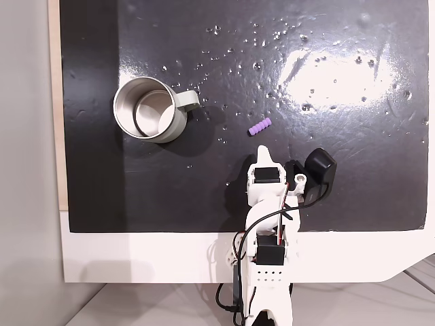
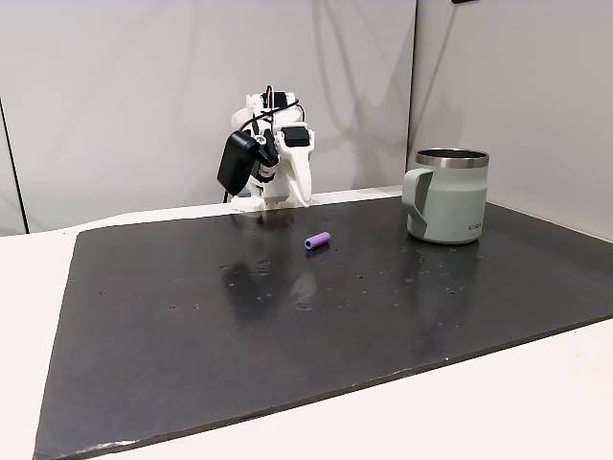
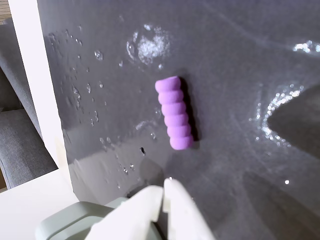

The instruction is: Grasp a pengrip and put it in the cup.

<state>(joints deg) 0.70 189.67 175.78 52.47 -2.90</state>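
Pengrip (image 3: 174,112) lies flat on the mat just ahead of the clenched, empty claw (image 3: 164,187).

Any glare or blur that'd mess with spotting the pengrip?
In a fixed view from above, a bright glare patch sits on the mat at upper right, clear of the pengrip. In the side fixed view it is small but sharp. Wrist view: soft focus, pengrip still distinct, gripper tips blurred.
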